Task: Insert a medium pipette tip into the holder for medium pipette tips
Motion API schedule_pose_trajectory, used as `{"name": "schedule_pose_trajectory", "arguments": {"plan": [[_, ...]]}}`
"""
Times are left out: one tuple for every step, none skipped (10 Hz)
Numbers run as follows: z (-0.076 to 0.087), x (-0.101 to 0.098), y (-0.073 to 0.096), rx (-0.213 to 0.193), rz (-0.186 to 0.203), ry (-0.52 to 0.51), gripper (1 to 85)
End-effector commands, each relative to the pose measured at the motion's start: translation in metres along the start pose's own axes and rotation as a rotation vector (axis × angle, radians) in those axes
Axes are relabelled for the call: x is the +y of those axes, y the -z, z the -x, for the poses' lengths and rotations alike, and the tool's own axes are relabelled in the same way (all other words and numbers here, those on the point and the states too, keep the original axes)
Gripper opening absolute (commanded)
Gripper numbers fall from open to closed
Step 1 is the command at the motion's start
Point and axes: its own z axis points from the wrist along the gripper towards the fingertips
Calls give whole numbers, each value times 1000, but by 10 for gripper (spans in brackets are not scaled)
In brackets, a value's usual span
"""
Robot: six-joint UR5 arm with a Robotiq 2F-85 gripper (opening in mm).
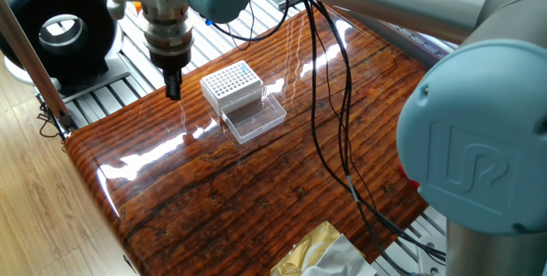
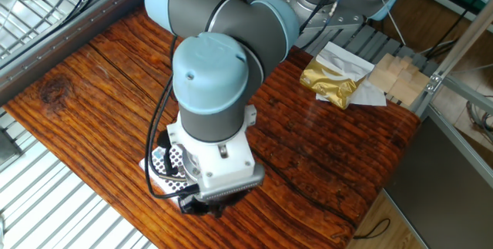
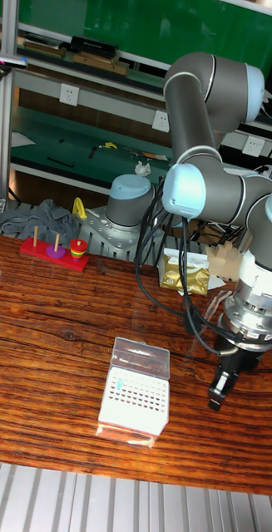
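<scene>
Glossy wooden table [image 1: 256, 182] carrying the holder for medium pipette tips [image 3: 136, 395]; gripper [image 3: 220, 389], fingers seemingly together, hovering beside it, needing realignment over a hole.

The shiny brown wooden table [image 1: 282, 173] had dark wavy lines all over its top. On it sat a small clear plastic box with a white top full of tiny holes [image 3: 134, 401], and its clear lid [image 1: 256, 120] lay open flat on the wood. A crinkly gold bag [image 2: 333, 79] and a red toy base with coloured rings on pegs [image 3: 56, 248] lay near the far edge.
</scene>
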Motion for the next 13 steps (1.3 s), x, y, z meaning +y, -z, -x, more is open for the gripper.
{"name": "schedule_pose_trajectory", "arguments": {"plan": [[8, 14, -2, -14, 77, -89, 10], [2, 17, -2, 16, 86, -113, 10], [-8, 17, -3, 55, 84, -122, 10], [-12, 16, -3, 76, 78, -121, 10], [-13, 15, -3, 82, 75, -123, 10], [-16, 19, -3, 93, 88, -140, 10], [-19, 24, -2, 105, 107, -156, 10], [-21, 25, -2, 114, 112, -158, 10], [-25, 23, -2, 125, 105, -157, 10], [-27, 25, -1, 133, 112, -170, 10], [-32, 23, -1, 155, 103, -165, 10], [-34, 23, -1, 164, 104, -163, 10], [-34, 26, 0, 164, 114, -166, 10]]}}
